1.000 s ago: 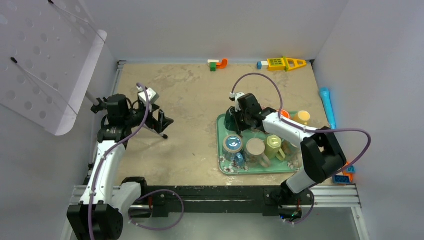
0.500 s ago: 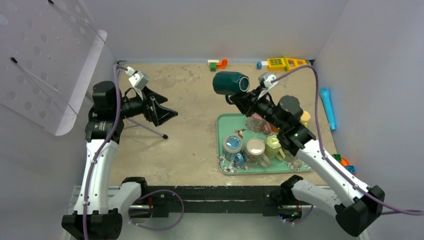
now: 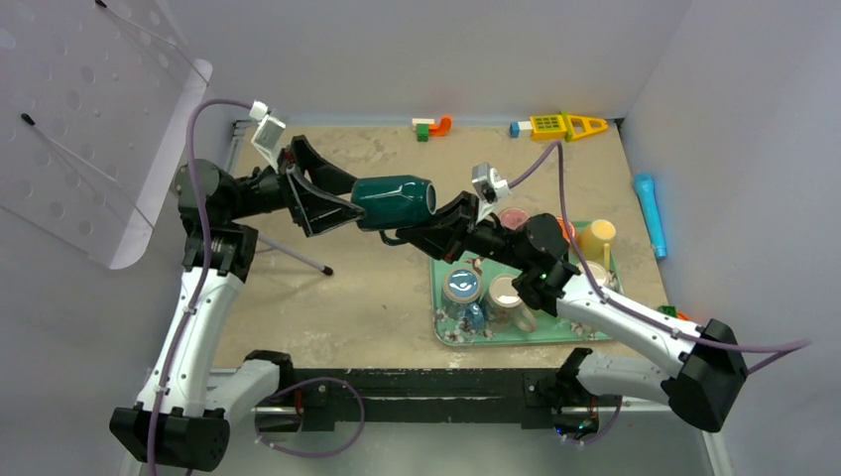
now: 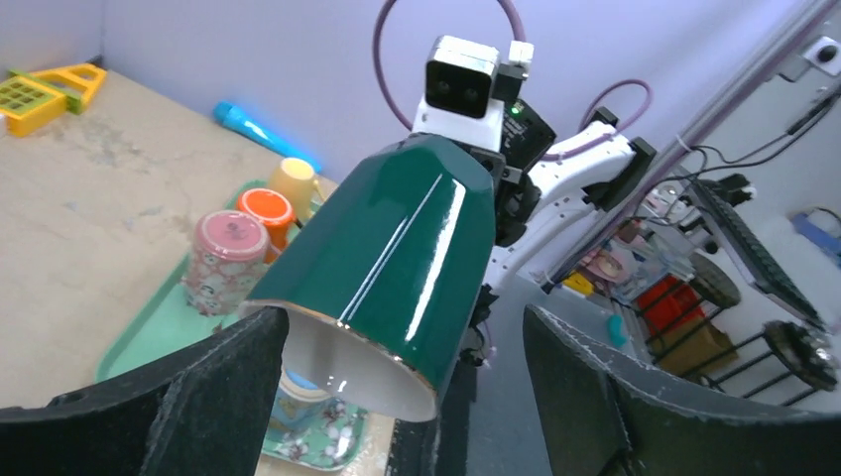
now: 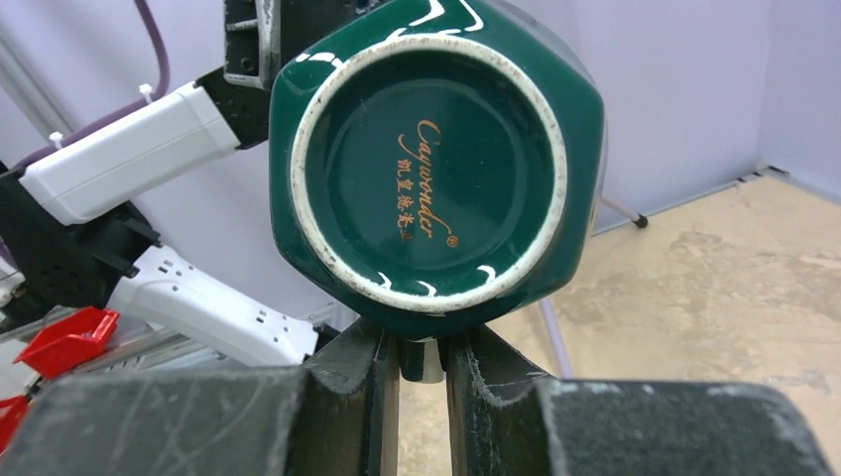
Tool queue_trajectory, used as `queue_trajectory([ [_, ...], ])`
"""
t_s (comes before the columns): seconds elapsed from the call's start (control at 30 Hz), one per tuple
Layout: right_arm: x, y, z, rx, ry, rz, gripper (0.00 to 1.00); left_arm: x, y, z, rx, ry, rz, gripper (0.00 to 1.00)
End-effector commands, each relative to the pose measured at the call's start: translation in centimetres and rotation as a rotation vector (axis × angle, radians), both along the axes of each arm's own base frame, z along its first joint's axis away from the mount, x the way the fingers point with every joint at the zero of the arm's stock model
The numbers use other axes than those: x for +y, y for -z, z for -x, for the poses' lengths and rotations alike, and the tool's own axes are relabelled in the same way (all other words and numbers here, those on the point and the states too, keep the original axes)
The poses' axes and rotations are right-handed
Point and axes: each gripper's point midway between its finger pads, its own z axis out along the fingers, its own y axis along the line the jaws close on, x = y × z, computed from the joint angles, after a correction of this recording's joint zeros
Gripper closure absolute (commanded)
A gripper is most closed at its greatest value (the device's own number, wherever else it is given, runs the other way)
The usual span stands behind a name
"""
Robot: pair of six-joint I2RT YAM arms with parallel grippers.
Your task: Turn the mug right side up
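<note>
one glossy, faceted dark-green mug (image 3: 395, 201), white-rimmed base.

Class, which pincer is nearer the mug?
Right. The right pincer is clamped on the mug; the left pincer stands open either side of its rim, seemingly not touching.

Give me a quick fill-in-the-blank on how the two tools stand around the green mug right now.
The right tool is ___ on the green mug, holding it in the air.
The left tool is ___, with one finger on each side of the mug's mouth.
The right wrist view looks straight at the mug's ___.
Missing words: shut; open; base.
</note>
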Motion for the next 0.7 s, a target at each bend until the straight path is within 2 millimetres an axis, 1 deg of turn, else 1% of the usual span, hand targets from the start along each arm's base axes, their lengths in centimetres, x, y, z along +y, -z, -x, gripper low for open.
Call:
queue_trajectory([
  [0.0, -0.7, -7.7, 3.1, -0.178, -0.06, -0.201, 1.0, -0.7, -0.7, 1.1, 0.02, 0.063, 0.03, 0.15],
  [0.07, 0.0, -7.2, 2.7, -0.165, -0.068, -0.19, 1.0, -1.2, -0.2, 1.2, 0.061, 0.087, 0.033, 0.28],
  [0.1, 0.3, -6.8, 2.4, -0.157, -0.069, -0.182, 1.0, -1.4, -0.1, 1.3, 0.079, 0.099, 0.036, 0.36],
  [0.17, 0.9, -6.1, 1.9, -0.144, -0.069, -0.165, 1.0, -1.7, 0.0, 1.5, 0.101, 0.116, 0.043, 0.57],
  [0.27, 1.7, -4.6, 1.0, -0.101, -0.058, -0.105, 1.0, -1.6, 0.0, 1.5, 0.115, 0.107, 0.038, 0.98],
  [0.3, 1.9, -4.0, 0.5, -0.097, -0.034, -0.073, 1.0, -1.6, 0.2, 1.0, 0.098, 0.075, 0.021, 1.0],
  [0.33, 1.9, -3.3, -0.1, -0.087, -0.005, -0.04, 0.88, -1.5, 0.6, 0.5, 0.143, 0.031, 0.004, 1.0],
  [0.37, 1.7, -2.5, -0.9, -0.068, 0.037, 0.002, 0.69, -1.1, 1.7, -0.8, 0.118, -0.052, -0.048, 1.0],
  [0.4, 1.5, -1.6, -1.8, -0.047, 0.088, 0.048, 0.5, -0.6, 2.9, -2.0, 0.144, -0.145, -0.104, 1.0],
  [0.43, 1.0, -0.4, -2.9, -0.018, 0.158, 0.11, 0.34, 0.1, 4.1, -3.2, 0.138, -0.226, -0.168, 1.0],
  [0.47, 0.3, 0.8, -4.0, 0.017, 0.229, 0.168, 0.23, 1.0, 5.4, -4.8, 0.113, -0.304, -0.245, 1.0],
  [0.5, -0.8, 1.9, -5.4, 0.055, 0.331, 0.222, 0.18, 2.0, 7.2, -5.8, 0.127, -0.363, -0.339, 1.0],
  [0.53, -2.0, 3.3, -6.2, 0.082, 0.403, 0.289, 0.16, 3.0, 8.5, -7.0, 0.103, -0.417, -0.425, 1.0],
  [0.57, -3.0, 4.2, -6.6, 0.098, 0.457, 0.342, 0.14, 4.3, 9.8, -8.3, 0.093, -0.483, -0.517, 1.0],
  [0.6, -4.3, 5.2, -6.9, 0.113, 0.508, 0.395, 0.14, 5.3, 11.1, -9.2, 0.081, -0.507, -0.6, 1.0],
  [0.67, -6.3, 7.1, -6.8, 0.152, 0.571, 0.483, 0.13, 6.9, 13.9, -10.7, 0.06, -0.512, -0.766, 1.0],
])
